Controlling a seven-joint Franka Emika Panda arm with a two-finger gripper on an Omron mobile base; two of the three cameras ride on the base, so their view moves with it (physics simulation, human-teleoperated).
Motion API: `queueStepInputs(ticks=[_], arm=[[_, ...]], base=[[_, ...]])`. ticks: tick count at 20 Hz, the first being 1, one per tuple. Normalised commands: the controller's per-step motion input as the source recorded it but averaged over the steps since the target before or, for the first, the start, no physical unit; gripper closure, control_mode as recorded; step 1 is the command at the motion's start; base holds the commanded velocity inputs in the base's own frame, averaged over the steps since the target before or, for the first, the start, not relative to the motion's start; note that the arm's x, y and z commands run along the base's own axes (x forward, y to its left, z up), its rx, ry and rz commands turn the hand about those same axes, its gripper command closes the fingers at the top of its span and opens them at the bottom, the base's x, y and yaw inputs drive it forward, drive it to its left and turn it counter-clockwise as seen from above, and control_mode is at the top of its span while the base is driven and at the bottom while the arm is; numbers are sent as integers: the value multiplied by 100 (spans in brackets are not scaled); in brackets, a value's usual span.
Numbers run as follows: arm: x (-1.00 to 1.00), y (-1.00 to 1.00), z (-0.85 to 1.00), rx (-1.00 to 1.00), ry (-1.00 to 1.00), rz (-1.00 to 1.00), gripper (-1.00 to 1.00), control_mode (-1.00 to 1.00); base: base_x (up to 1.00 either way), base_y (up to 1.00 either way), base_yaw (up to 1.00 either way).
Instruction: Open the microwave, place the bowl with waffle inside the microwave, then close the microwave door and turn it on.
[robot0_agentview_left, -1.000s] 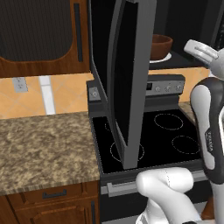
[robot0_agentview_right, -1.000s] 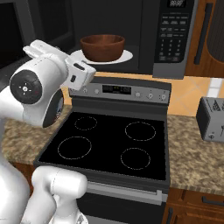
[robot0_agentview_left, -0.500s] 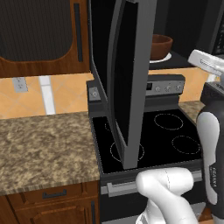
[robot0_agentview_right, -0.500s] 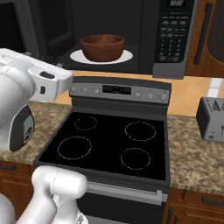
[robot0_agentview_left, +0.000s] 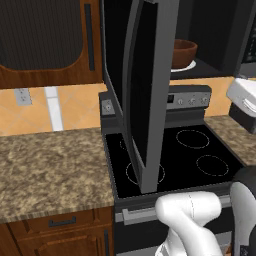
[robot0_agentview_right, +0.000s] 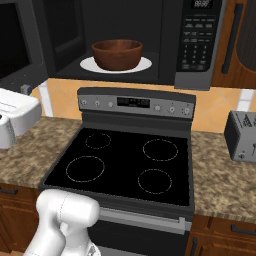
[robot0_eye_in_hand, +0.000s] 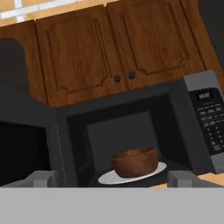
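Bowl (robot0_eye_in_hand: 134, 161) inside microwave (robot0_eye_in_hand: 144, 131), well ahead of open hand (robot0_eye_in_hand: 111, 178).

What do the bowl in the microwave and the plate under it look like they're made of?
The bowl looks like wood: reddish-brown, with a faint sheen and darker banding. The turntable plate looks like glazed ceramic or glass: flat, plain white, smooth. Being rendered, neither is certain.

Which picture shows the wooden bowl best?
The right base view: the bowl sits whole and close on the white plate inside the open microwave. The hand view shows it whole too, but smaller and lower down. In the left base view the open door partly covers it.
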Motion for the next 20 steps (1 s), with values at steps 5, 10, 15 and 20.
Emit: queueStepInputs(ticks=[5,10,15,20], arm=[[-99,18,7,-15,-3,-7,-100,-100],[-75,19,1,-3,-5,-2,-100,-100],[-78,27,2,-1,-8,0,-100,-100],[-48,73,3,-15,-1,-7,-100,-100]], base=[[0,0,0],[0,0,0],[0,0,0],[0,0,0]])
